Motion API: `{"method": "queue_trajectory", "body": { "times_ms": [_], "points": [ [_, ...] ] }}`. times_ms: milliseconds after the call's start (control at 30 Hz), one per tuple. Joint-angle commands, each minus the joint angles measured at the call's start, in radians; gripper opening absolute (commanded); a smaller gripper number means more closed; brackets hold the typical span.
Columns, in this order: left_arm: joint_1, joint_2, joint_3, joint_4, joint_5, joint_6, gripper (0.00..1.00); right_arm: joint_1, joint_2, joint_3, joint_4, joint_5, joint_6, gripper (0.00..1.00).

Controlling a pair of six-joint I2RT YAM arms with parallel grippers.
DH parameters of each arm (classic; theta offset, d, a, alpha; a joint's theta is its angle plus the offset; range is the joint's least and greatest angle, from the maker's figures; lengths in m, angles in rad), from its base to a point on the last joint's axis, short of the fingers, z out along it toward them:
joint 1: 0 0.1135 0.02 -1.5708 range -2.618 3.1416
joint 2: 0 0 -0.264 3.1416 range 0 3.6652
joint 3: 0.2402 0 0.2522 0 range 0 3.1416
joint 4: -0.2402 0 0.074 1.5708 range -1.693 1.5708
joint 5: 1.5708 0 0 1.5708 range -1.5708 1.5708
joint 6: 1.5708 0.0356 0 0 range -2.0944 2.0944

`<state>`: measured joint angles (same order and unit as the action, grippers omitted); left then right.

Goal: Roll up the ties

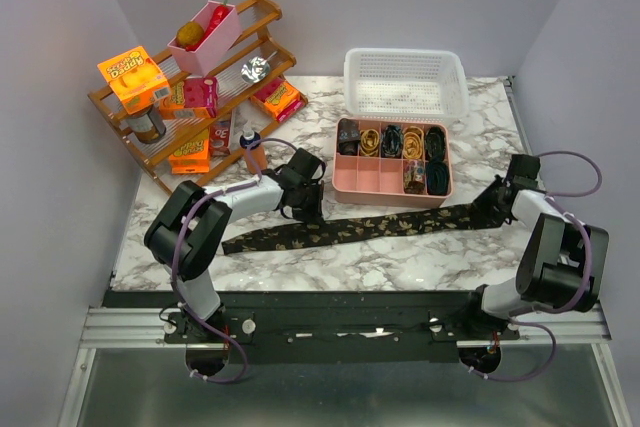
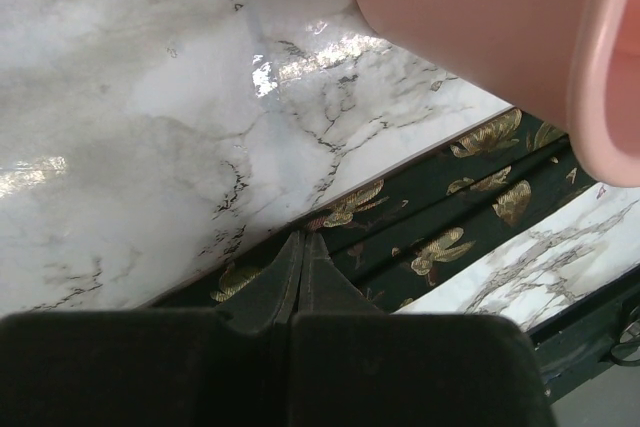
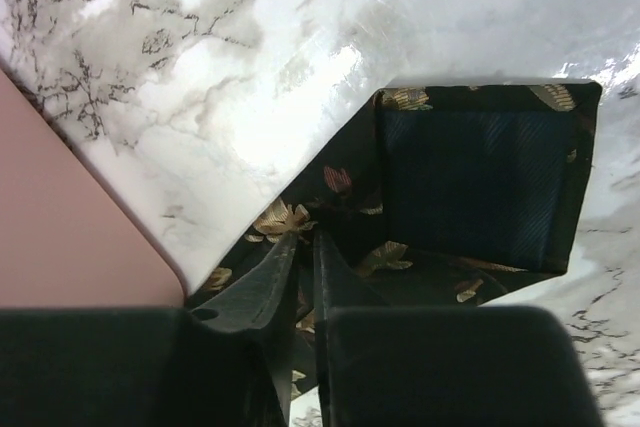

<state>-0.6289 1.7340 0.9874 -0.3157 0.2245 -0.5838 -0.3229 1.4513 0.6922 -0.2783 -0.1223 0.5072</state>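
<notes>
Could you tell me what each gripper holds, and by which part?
The left gripper is shut at the tie's far edge; the right gripper is nearly closed over the tie beside its folded-back end. Whether either pinches cloth cannot be told.

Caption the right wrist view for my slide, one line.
Right gripper nearly closed over the tie at its folded-back end, blue lining up, on the marble table beside a pink box.
</notes>
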Motion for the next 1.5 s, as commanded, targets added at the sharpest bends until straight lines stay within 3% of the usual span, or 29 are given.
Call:
{"method": "queue_trajectory", "body": {
  "times_ms": [0,267,533,1467],
  "points": [
    [-0.003,0.029,0.005,-0.017,-0.051,0.01,0.0,-0.007,0.004,-0.011,0.008,0.0,0.005,0.03],
    [-0.002,0.021,0.017,-0.022,-0.065,0.012,0.0,-0.007,-0.089,-0.002,-0.033,0.024,-0.004,0.01],
    [-0.002,0.036,0.013,-0.028,-0.073,0.015,0.0,-0.007,-0.187,0.009,-0.058,0.151,-0.012,0.01],
    [-0.002,-0.002,-0.006,-0.052,-0.096,0.029,0.0,-0.042,-0.111,0.036,-0.047,0.386,0.025,0.01]
  ]
}}
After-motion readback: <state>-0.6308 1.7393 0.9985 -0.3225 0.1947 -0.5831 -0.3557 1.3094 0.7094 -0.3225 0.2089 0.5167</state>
